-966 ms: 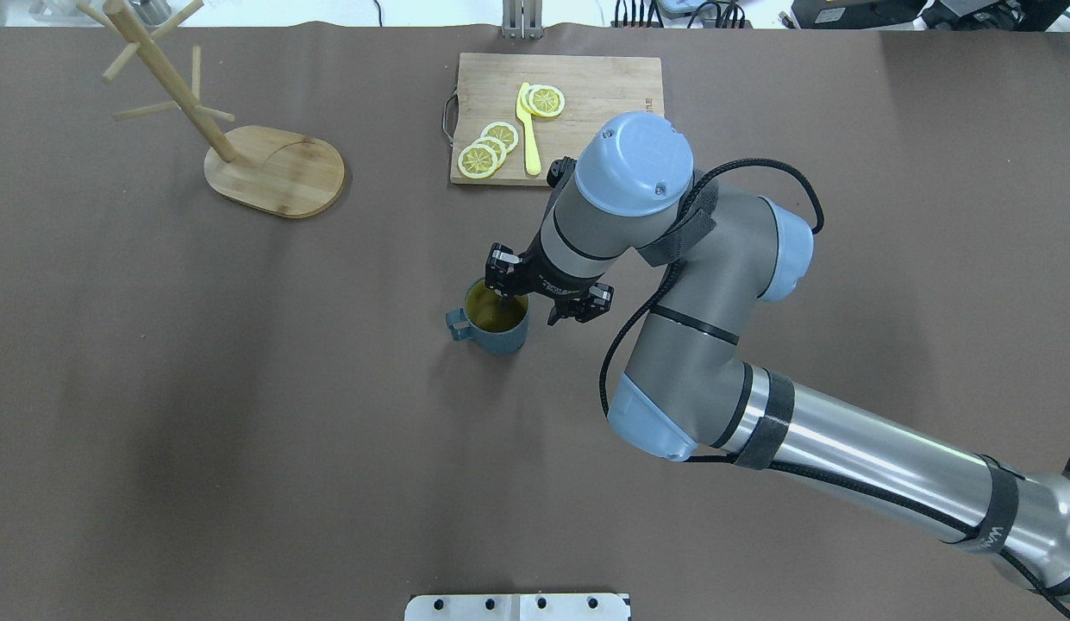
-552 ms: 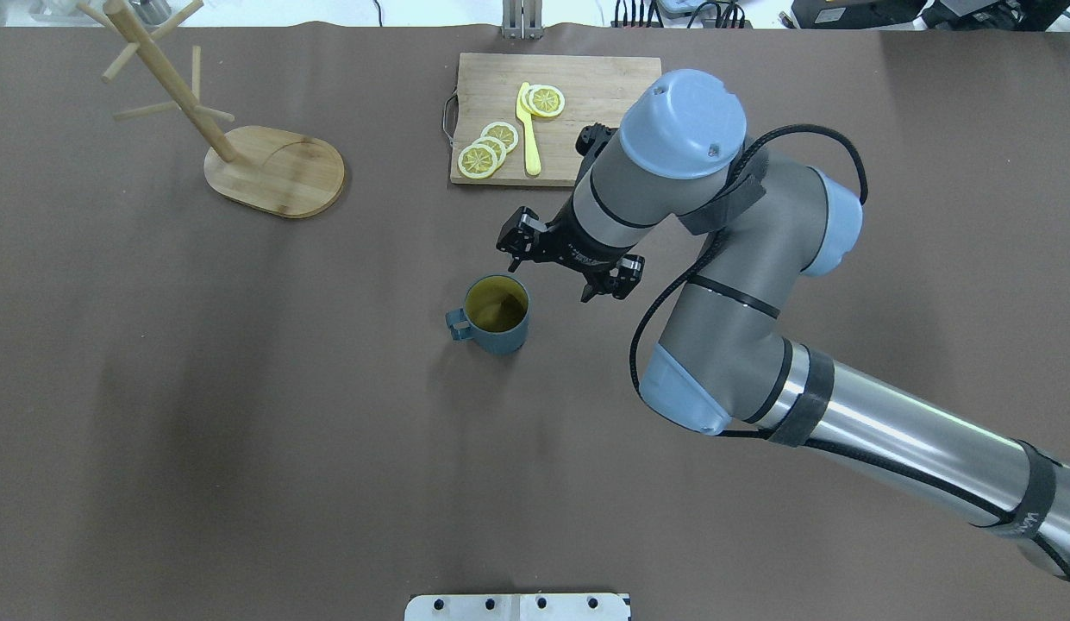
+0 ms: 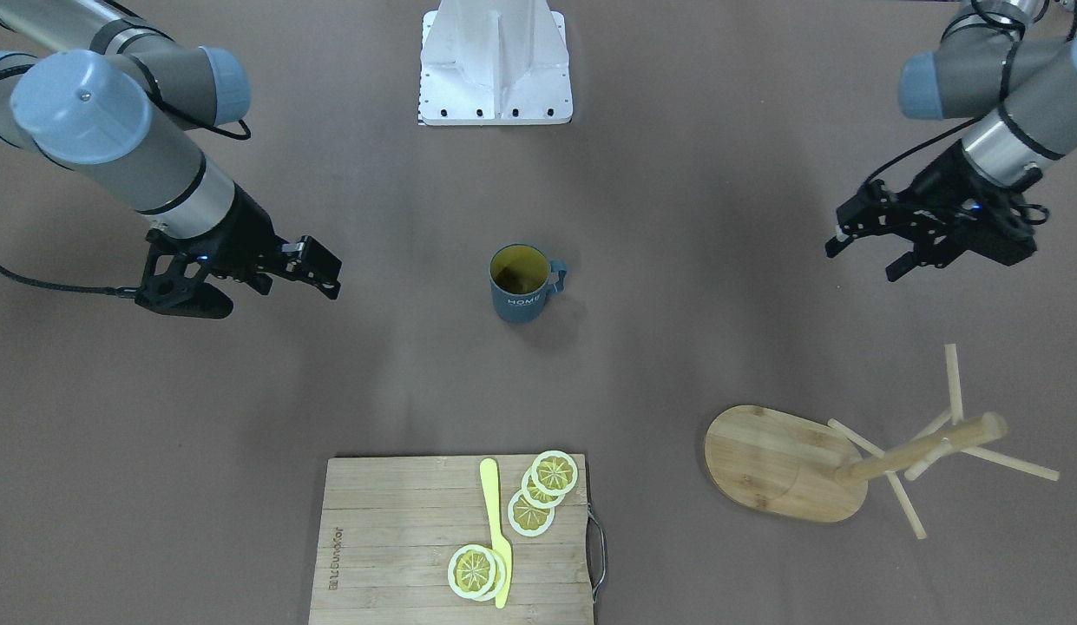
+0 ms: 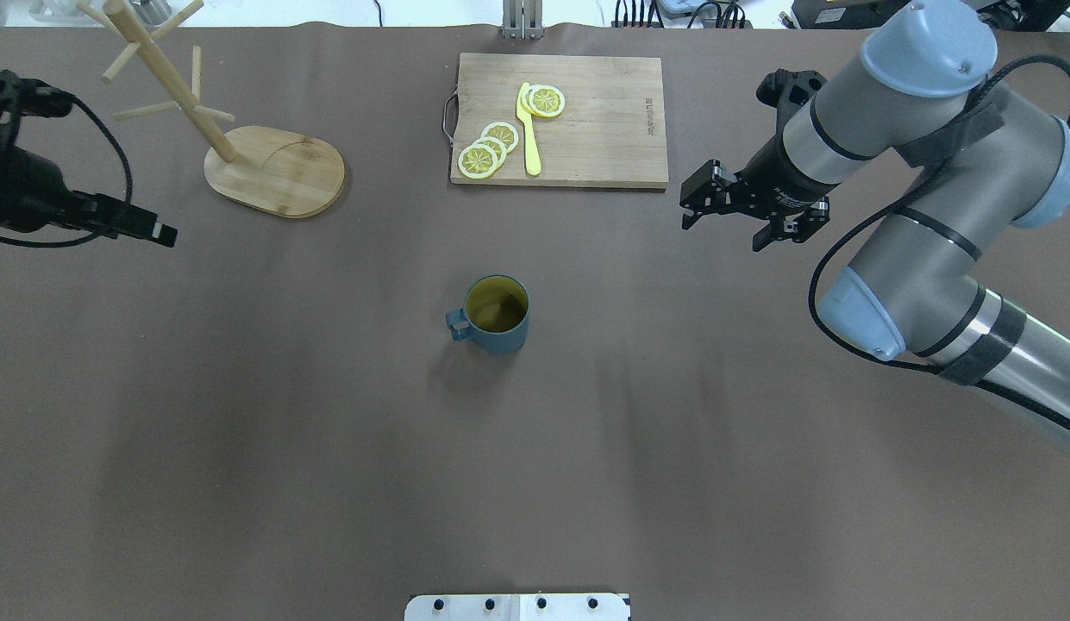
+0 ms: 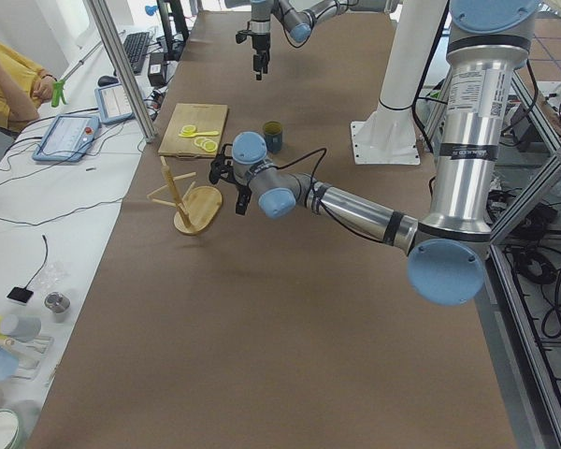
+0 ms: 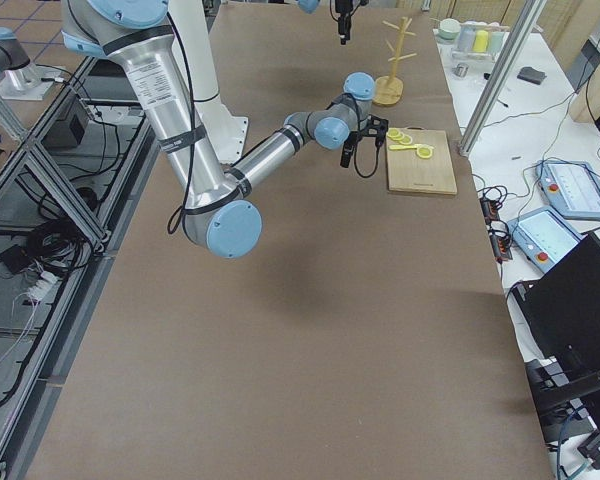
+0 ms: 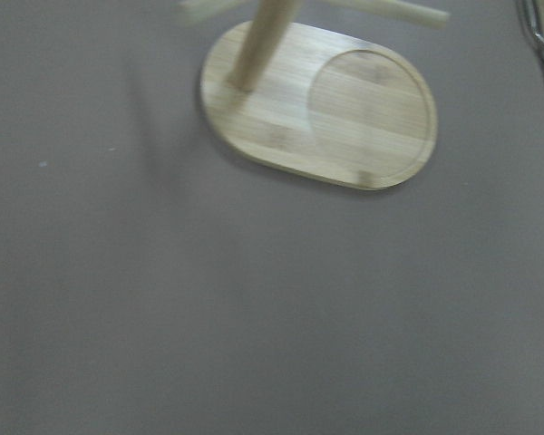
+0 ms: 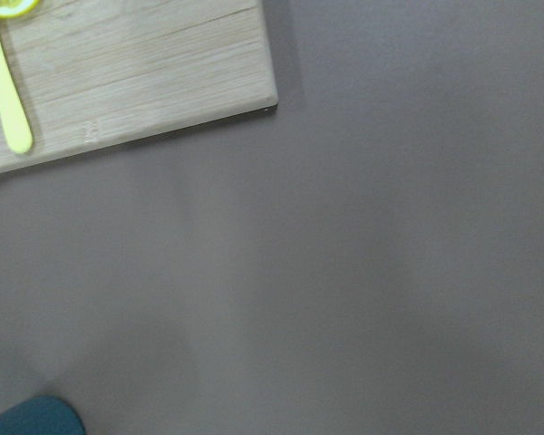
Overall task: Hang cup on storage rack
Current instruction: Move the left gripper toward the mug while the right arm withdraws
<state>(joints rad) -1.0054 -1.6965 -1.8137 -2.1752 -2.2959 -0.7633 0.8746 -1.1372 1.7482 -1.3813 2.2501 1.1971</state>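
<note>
The dark slate-blue cup (image 4: 497, 316) stands upright at the table's middle, handle toward my left; in the front-facing view (image 3: 521, 284) its "HOME" lettering shows. The wooden storage rack (image 4: 274, 170) stands at the far left, pegs bare; it also shows in the front-facing view (image 3: 785, 464) and its base shows in the upper part of the left wrist view (image 7: 326, 109). My right gripper (image 4: 726, 224) is open and empty, well right of the cup, by the board's corner. My left gripper (image 3: 863, 256) is open and empty, just in front of the rack.
A slatted cutting board (image 4: 586, 129) with a metal handle, lemon slices (image 4: 487, 148) and a yellow knife (image 4: 528, 129) lies at the far middle. A white mount plate (image 4: 517, 606) sits at the near edge. A sliver of the cup (image 8: 23, 419) shows in the right wrist view.
My right gripper has left the cup's rim, pulling up and far to the right. The cup has stayed where it stood. My left arm has come into view at the left.
</note>
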